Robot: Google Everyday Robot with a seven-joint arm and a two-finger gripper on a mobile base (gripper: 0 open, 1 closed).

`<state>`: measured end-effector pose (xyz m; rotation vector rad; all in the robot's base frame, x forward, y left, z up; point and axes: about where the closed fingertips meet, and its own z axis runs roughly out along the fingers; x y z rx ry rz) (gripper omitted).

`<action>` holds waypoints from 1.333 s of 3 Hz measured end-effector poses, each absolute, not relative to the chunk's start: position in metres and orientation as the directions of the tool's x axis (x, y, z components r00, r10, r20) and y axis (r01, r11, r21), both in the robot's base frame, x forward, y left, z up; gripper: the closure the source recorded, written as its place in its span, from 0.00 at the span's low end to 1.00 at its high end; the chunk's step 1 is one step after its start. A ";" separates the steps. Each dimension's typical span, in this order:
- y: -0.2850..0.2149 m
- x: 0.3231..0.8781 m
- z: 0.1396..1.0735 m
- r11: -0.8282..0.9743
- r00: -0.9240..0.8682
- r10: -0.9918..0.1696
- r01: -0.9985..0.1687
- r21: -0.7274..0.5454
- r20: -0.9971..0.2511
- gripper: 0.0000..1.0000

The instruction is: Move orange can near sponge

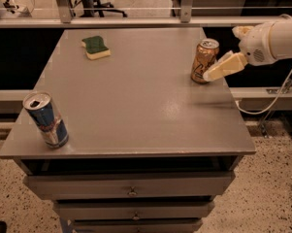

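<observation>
The orange can [203, 61] is standing upright by the table's [136, 110] right edge, toward the far right corner; the sponge [96, 47] is lying near the far edge, left of centre. The gripper [222, 52] is hovering just beside the can, jaws spread, one finger [225, 66] seemingly touching its side. Judging by this, it should be straddling the can squarely at mid-height before closing, or risk tipping it.
</observation>
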<state>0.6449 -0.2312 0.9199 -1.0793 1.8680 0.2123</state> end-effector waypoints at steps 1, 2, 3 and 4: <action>-0.217 0.671 0.906 0.618 -0.170 -0.508 -0.755 -0.220 -0.844 0.00; -0.203 0.685 0.895 0.634 -0.197 -0.436 -0.760 -0.144 -0.878 0.19; -0.193 0.690 0.890 0.644 -0.233 -0.377 -0.761 -0.073 -0.896 0.41; -0.186 0.688 0.902 0.632 -0.233 -0.322 -0.775 -0.025 -0.918 0.65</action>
